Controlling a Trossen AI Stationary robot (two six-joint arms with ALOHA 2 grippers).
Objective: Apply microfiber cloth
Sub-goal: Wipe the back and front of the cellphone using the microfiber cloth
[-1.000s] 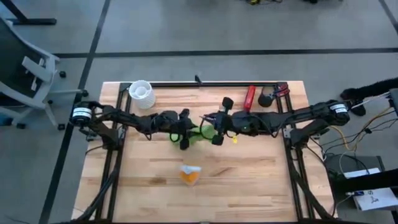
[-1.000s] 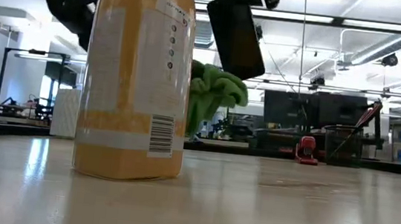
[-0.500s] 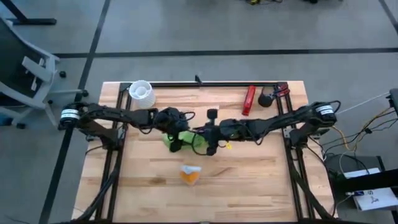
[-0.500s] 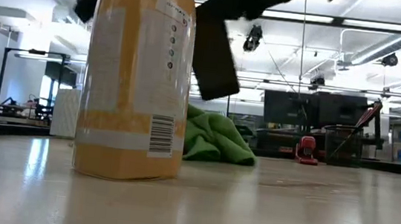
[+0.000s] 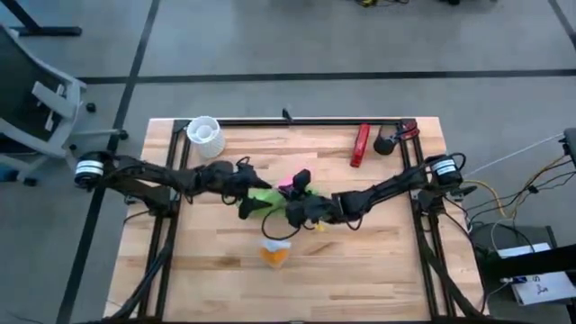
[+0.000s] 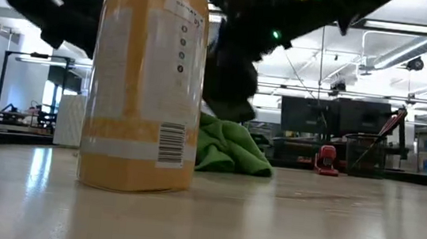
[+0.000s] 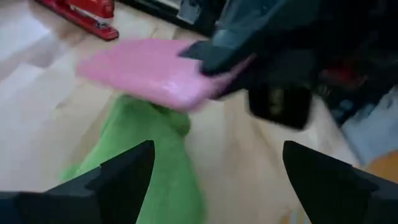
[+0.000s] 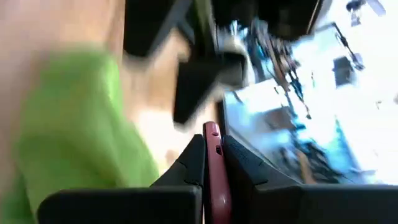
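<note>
Right gripper (image 8: 211,162) clamped on a pink-backed phone (image 7: 155,71), now lowered over the microfiber cloth (image 6: 230,147). Left gripper (image 7: 211,177) spread wide, empty, just beside the cloth. Half a second ago the phone was higher; a second ago the cloth was airborne, now heaped on the table (image 5: 360,261). The left gripper has let go of the cloth. Spray bottle (image 5: 275,254) near; open boards elsewhere.
</note>
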